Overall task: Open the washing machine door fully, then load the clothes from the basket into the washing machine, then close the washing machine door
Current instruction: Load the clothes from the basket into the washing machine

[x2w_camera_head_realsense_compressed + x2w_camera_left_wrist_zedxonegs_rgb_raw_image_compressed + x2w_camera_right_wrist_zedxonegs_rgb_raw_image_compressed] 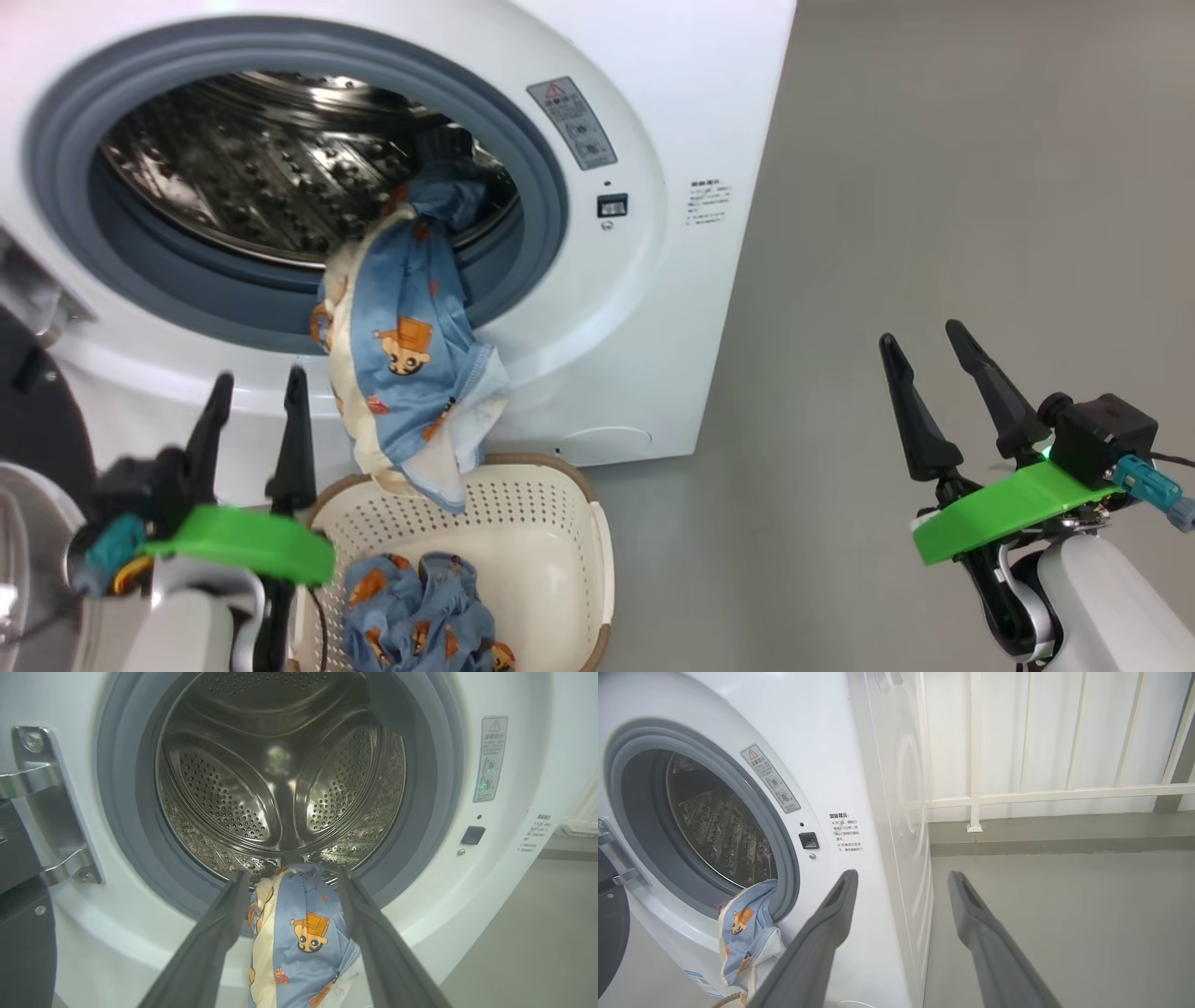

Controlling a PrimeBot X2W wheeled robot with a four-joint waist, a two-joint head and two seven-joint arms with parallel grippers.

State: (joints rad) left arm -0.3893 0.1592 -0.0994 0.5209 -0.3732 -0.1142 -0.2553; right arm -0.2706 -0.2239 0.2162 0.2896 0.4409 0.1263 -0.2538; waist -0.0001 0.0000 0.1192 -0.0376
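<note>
The white washing machine (644, 233) stands with its round black door (37, 429) swung open to the left. One of the clothes, a light blue bear-print garment (411, 345), hangs out of the steel drum (280, 779) over the grey gasket, down to the basket (551, 523). Another blue garment (420, 616) lies crumpled in the basket. My left gripper (260, 378) is open just left of the hanging garment, holding nothing. In the left wrist view the garment (299, 938) hangs beyond the open left gripper (292, 877). My right gripper (922, 334) is open over bare floor.
The metal hinge (46, 812) and the door (23, 942) sit at the opening's left. Grey floor (934, 187) stretches right of the machine. A white railing (1041, 795) runs along the wall behind. A black latch slot (809, 840) sits right of the opening.
</note>
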